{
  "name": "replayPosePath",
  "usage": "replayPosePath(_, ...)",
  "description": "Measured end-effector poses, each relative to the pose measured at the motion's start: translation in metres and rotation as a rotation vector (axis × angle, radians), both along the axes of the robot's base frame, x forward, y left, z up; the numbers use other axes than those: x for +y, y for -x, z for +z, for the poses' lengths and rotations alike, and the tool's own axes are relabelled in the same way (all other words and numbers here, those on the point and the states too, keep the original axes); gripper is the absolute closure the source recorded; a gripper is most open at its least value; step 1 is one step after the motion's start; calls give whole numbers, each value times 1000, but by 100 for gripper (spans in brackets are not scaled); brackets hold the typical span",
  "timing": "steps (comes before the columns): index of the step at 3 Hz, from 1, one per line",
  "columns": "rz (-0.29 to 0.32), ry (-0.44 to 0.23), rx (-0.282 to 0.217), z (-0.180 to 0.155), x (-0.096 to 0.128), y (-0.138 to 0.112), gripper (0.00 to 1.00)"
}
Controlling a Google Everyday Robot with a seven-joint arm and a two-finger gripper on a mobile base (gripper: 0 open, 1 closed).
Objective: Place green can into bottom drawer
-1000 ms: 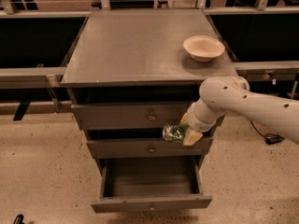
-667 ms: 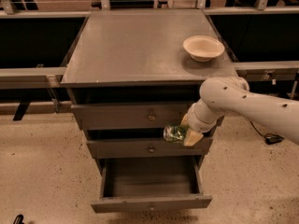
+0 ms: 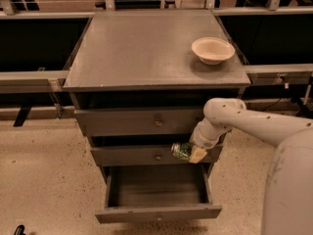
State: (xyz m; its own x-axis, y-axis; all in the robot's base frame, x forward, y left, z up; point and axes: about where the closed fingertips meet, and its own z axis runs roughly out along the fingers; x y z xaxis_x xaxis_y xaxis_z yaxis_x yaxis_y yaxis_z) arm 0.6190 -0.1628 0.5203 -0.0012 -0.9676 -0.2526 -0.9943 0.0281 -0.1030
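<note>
The green can (image 3: 181, 151) hangs in the air, lying roughly on its side with a silver end turned left, in front of the right part of the middle drawer (image 3: 132, 156). It sits just above the open bottom drawer (image 3: 146, 213), over that drawer's far right corner, and touches neither drawer. The pincer (image 3: 189, 152) is pinching the can from the right; one pale yellowish finger (image 3: 197, 154) shows pressed against the can's right end. The white arm (image 3: 254, 124) reaches in from the right, bends at a rounded joint beside the top drawer (image 3: 122, 123) and slopes down and left to the pincer.

The bottom drawer is pulled out toward the near side, its dark inside bare, its grey front nearest the camera. The middle and top drawers are pushed in, each with a small round knob near its centre. All three belong to the grey table (image 3: 142, 48), on whose flat top a cream bowl (image 3: 212, 50) stands upright near the right edge, well apart from the can. A speckled pale floor (image 3: 44, 175) lies around the table.
</note>
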Motion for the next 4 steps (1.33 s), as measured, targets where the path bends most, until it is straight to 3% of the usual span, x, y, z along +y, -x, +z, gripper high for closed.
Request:
replayPosePath(1, -28, -23, 59, -71, -4, -4, 100)
replayPosePath(2, -34, -116, 54, -120, -4, -1, 100)
replayPosePath(3, -26, -247, -4, -153, -9, 7, 100)
replayPosePath(4, -7, -344, -50, -174, -13, 13, 82)
